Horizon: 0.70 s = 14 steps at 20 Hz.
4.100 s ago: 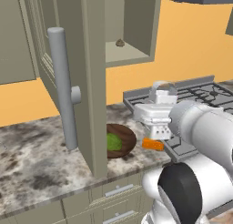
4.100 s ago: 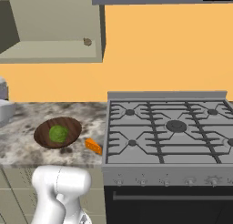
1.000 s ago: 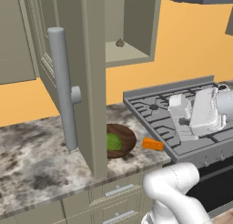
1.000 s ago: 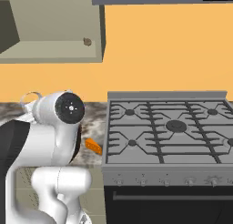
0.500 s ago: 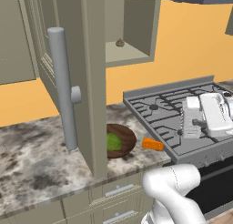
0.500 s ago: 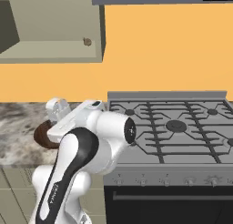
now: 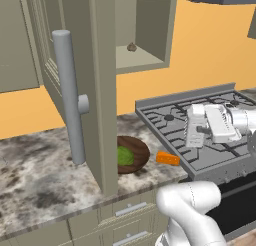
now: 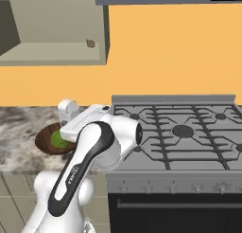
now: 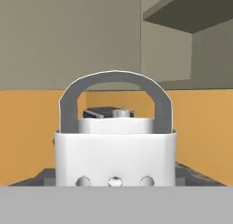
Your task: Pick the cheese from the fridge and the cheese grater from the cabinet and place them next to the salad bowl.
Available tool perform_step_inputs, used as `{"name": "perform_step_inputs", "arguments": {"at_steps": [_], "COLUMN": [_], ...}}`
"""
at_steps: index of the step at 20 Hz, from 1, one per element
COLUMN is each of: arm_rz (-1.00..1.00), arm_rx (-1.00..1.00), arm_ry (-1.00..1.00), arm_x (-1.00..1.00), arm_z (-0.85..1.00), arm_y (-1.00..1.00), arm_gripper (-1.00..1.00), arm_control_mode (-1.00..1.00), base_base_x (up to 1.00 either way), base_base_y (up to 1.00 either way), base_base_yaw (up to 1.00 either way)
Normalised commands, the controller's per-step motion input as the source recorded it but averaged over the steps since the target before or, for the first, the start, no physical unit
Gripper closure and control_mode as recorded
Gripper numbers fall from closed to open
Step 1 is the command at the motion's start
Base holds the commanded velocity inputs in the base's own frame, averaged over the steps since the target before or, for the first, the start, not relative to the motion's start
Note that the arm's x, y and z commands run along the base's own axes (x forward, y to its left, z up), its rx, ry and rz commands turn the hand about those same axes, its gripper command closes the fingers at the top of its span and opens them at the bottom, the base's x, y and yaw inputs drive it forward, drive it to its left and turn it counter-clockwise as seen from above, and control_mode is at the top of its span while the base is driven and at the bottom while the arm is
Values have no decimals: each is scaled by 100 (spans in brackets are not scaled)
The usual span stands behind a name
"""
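In the air, in front of the counter, the gripper is carrying the cheese grater, its jaws standing wide around the grater's body. Over the last second the arm has been moving forward, toward the counter. The cheese is lying just beside the bowl; the grater is not yet set down.
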Motion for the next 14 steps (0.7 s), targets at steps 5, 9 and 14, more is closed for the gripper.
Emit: {"name": "perform_step_inputs", "arguments": {"at_steps": [5, 9, 14], "arm_rz": [13, 16, 7], "arm_rx": [-1, 0, 0], "arm_ry": [-13, -4, 4], "arm_x": [53, 54, 59], "arm_z": [-41, -23, -25], "arm_y": [0, -2, 0], "arm_gripper": [100, 100, 100], "arm_control_mode": [-100, -100, -100], "base_base_x": [0, 0, 0], "base_base_y": [0, 0, 0], "base_base_yaw": [0, 0, 0]}}
